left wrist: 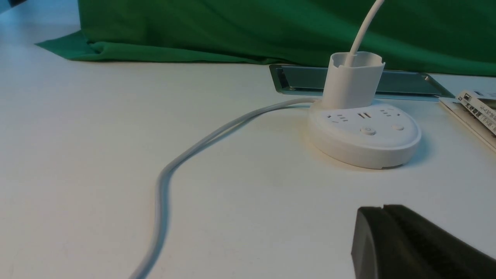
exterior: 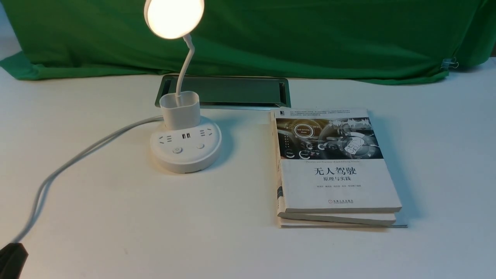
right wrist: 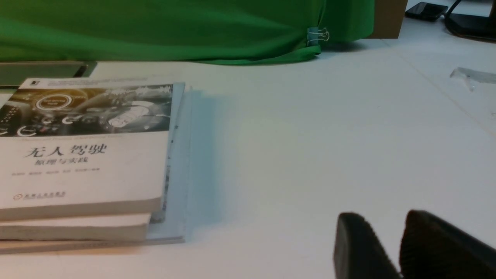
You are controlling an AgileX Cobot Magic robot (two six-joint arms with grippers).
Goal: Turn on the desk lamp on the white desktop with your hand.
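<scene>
The white desk lamp stands on the white desktop, left of centre, and its round disc head glows. Its base carries sockets and two buttons; its white cord runs off to the near left. The base also shows in the left wrist view. My left gripper is shut and empty, low over the desktop, well short of the base; its black tip shows at the near left corner of the front view. My right gripper is open and empty, right of the books.
Three stacked books lie right of the lamp; they also show in the right wrist view. A silver-framed cable hatch sits behind the lamp. Green cloth closes the far side. A binder clip hangs on the cloth.
</scene>
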